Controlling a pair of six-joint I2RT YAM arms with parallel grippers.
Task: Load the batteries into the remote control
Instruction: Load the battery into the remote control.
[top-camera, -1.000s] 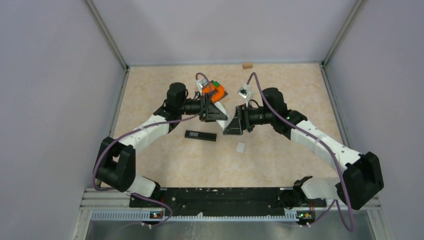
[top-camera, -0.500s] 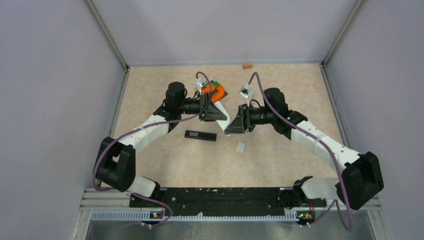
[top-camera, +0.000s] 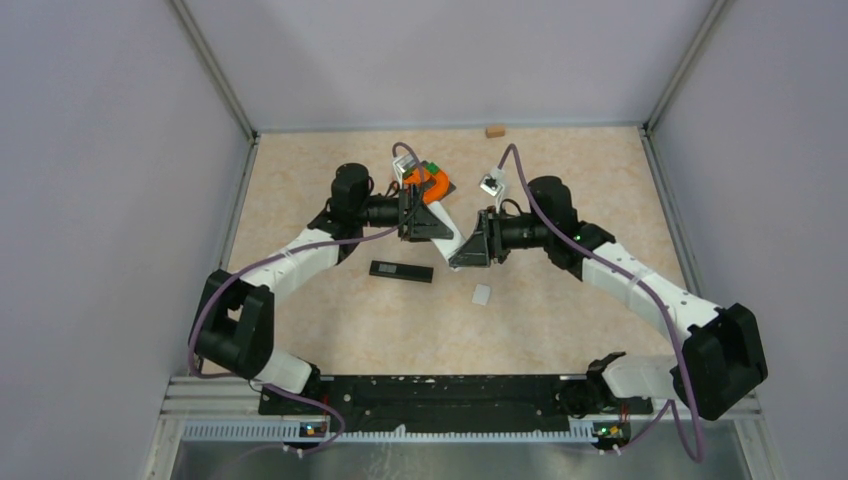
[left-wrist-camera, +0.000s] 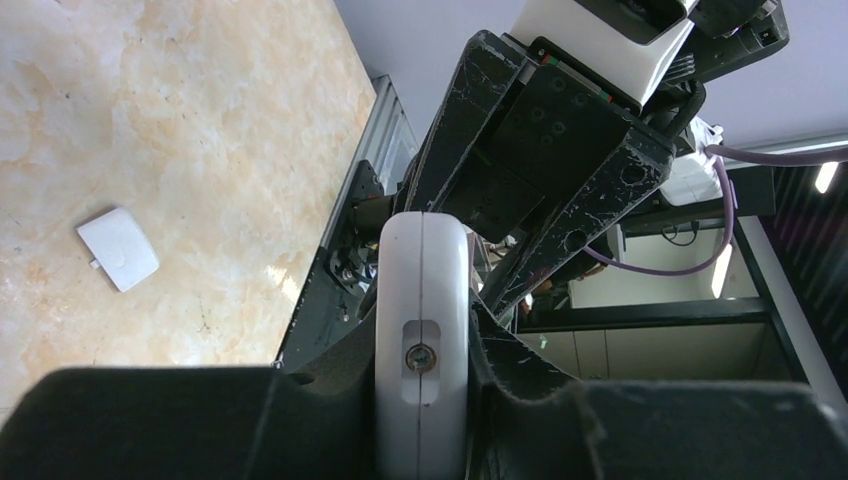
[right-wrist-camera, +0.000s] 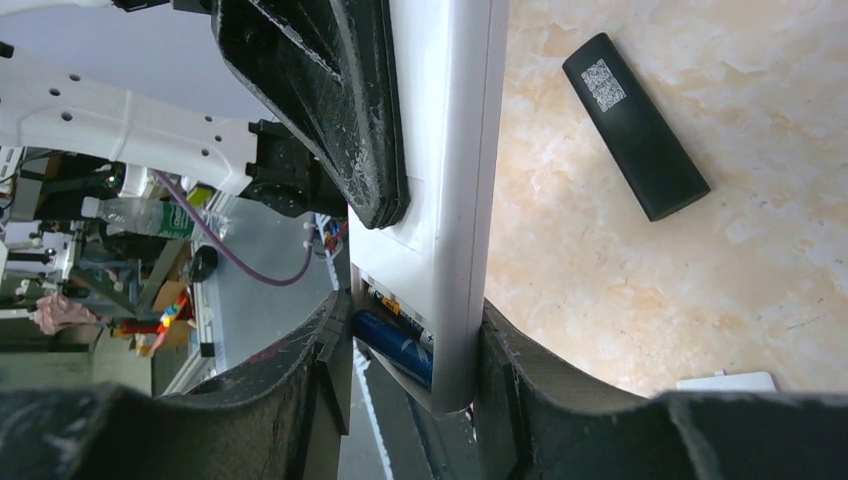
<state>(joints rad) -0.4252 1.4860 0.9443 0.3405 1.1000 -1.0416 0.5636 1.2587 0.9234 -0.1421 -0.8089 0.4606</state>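
A blue cylindrical battery (right-wrist-camera: 395, 347) is sitting in the open compartment of the white plastic remote control (right-wrist-camera: 452, 190), low in the middle of the right wrist view. The left gripper (top-camera: 428, 222) and right gripper (top-camera: 470, 247) are both pinching that remote with narrowed fingers (one at each end) at the centre of the top view. A slim black remote (top-camera: 401, 270) and a small white plastic cover (top-camera: 481, 294) are lying on the beige marbled table (top-camera: 560, 180) just below.
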